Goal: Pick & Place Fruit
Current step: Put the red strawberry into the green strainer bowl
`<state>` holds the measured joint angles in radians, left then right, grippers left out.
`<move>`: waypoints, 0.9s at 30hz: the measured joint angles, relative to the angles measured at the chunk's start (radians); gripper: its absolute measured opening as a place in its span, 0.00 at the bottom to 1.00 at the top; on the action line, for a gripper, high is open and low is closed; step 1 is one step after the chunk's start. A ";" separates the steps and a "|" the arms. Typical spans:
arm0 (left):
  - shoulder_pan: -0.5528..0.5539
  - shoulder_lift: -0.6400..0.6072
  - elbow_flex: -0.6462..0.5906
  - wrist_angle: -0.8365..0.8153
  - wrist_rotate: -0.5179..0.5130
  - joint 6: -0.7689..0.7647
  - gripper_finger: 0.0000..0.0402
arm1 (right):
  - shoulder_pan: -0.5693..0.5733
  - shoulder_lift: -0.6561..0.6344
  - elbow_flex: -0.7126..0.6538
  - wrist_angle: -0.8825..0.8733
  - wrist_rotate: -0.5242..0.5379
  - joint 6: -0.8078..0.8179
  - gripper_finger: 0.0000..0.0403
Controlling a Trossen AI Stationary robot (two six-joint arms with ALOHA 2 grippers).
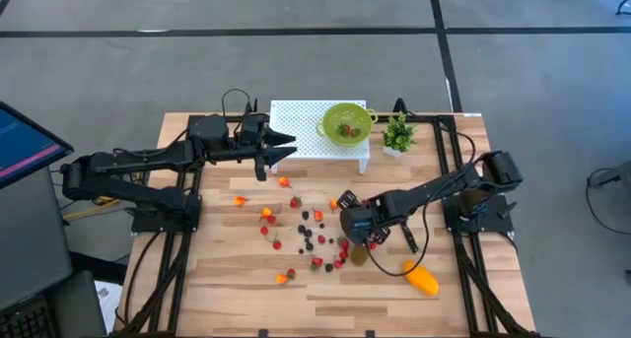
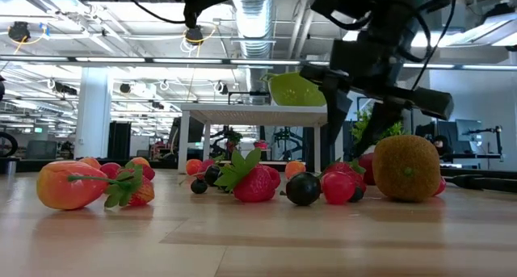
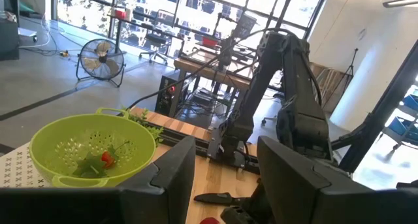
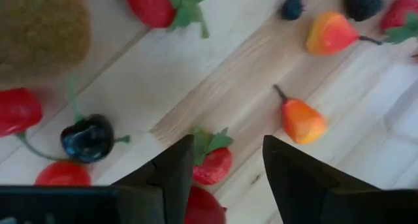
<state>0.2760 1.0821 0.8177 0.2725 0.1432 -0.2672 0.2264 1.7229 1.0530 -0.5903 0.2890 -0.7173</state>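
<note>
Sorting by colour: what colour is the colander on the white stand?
Lime green colander, clearest in the left wrist view; two red pieces lie inside.

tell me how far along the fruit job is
Barely started. Done: two red pieces already lie in the green colander on the white stand. In hand: nothing; the right gripper hangs open over the scattered berries, the left gripper waits open near the stand. Left: most berries, the kiwi and the mango lie on the table.
</note>
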 joint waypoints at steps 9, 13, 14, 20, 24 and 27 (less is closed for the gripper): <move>0.000 0.000 0.000 0.007 0.000 0.000 0.40 | 0.000 0.000 -0.052 0.078 -0.002 -0.008 0.44; 0.000 0.000 0.000 0.007 0.000 0.000 0.40 | 0.000 0.000 -0.079 0.105 -0.003 -0.016 0.42; 0.000 0.000 0.000 0.007 0.000 0.000 0.40 | 0.000 0.000 -0.079 0.107 -0.003 -0.016 0.42; 0.000 0.000 0.000 0.014 0.000 0.000 0.40 | -0.008 0.000 -0.079 0.138 -0.009 -0.010 0.37; 0.000 0.000 0.000 0.015 0.000 0.000 0.40 | -0.016 0.025 -0.078 0.159 -0.029 -0.008 0.31; 0.000 0.000 0.000 0.016 0.000 0.000 0.40 | -0.019 0.066 -0.077 0.156 -0.030 -0.008 0.26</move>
<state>0.2760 1.0821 0.8177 0.2890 0.1429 -0.2672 0.2070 1.7894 0.9758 -0.4343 0.2592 -0.7252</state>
